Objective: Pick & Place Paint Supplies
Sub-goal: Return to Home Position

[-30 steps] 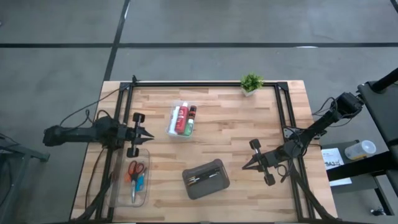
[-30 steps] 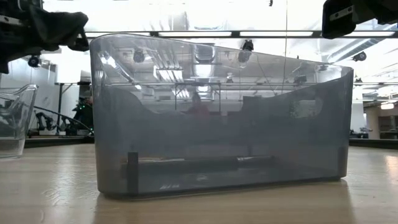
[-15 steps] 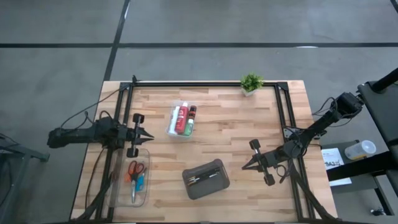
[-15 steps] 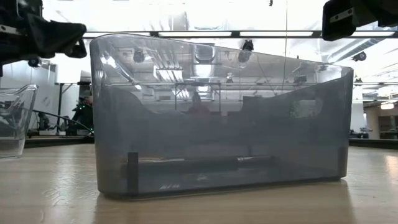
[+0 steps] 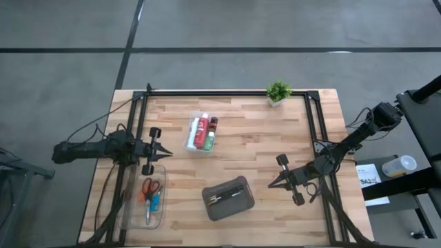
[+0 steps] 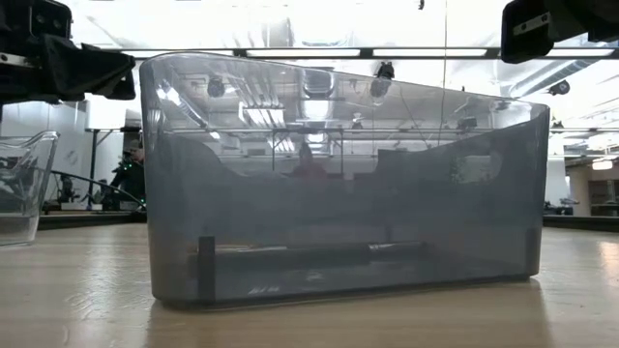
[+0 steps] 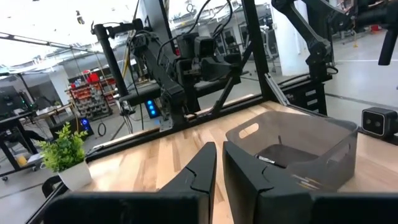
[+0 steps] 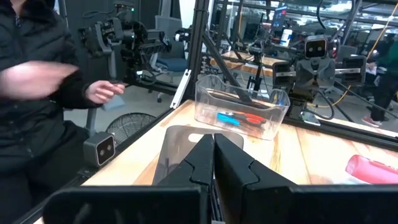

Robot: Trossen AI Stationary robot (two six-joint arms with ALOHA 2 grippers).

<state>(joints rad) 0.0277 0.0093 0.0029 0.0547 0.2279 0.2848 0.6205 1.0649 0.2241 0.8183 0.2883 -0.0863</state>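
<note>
1. I read this as the homing step: every paint supply I can see sits in a container, and neither of the 2 arms carries anything.
2. The left gripper (image 5: 164, 149) hangs at the left-centre of the overhead frame, pointing right. Its fingers are drawn together to a thin slit, holding nothing.
3. The right gripper (image 5: 272, 184) sits at the lower right, pointing left, fingers pressed together and holding nothing.
4. The 4 paint tubes (image 5: 202, 131) lie in the upper clear bin (image 5: 187, 142) at top centre.
5. The scissors (image 5: 150, 191), red handles showing, lie in the lower clear bin (image 5: 134, 215) at the lower left.
6. The brushes (image 5: 227, 196) lie in the grey case (image 5: 209, 205) at bottom centre.
7. Relative to the jaws: the left tips are just above the scissors bin's top edge in the frame and left of the tubes, touching neither. The right tips are near the case's right end, clear of it.
8. The next move, as I judge it, calls only for drawing both arms out to their rest poses, lifting clear of the bin rims. The risk is a cable or finger nudging the scissors bin.
</note>
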